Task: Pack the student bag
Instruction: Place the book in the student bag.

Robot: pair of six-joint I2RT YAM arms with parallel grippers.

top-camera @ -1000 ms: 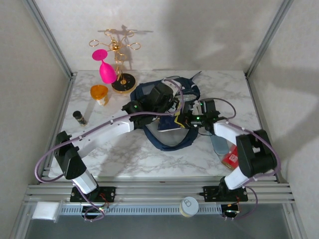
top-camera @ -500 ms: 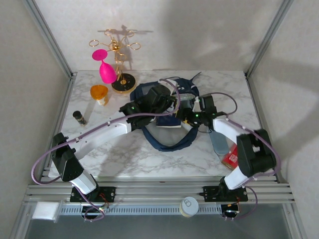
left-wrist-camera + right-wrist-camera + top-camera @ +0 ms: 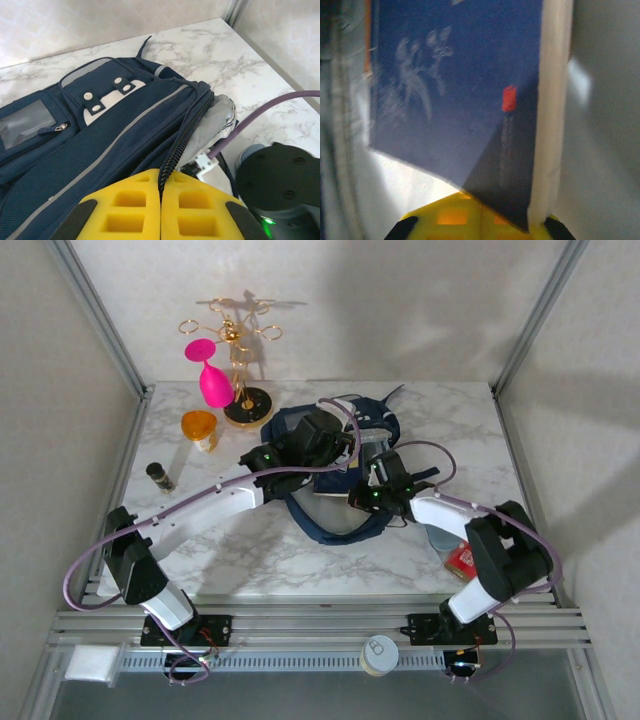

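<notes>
The student bag [image 3: 290, 425] lies flat at the table's middle back, navy with pale stripes, and its strap loop [image 3: 335, 530] trails toward me. My left gripper [image 3: 161, 176] is shut on the bag's zipper edge [image 3: 182, 142] and holds the mouth open, so the grey lining [image 3: 215, 122] shows. In the top view that left gripper [image 3: 340, 445] sits over the bag. My right gripper [image 3: 356, 487] is at the bag's mouth. In the right wrist view the right gripper [image 3: 479, 207] is shut, and the near corner of a navy book [image 3: 455, 90] lies over its fingertips.
At back left stand a gold rack [image 3: 240, 360] with a pink glass [image 3: 212, 380], and an orange cup [image 3: 200, 428]. A small dark bottle [image 3: 158, 475] stands at the left edge. A clear bottle [image 3: 440, 535] and a red pack [image 3: 462, 560] lie beside the right arm.
My right gripper has moved down and slightly nearer, at the bag's mouth. Less of the book shows in the top view. The left gripper stayed shut on the zipper edge.
</notes>
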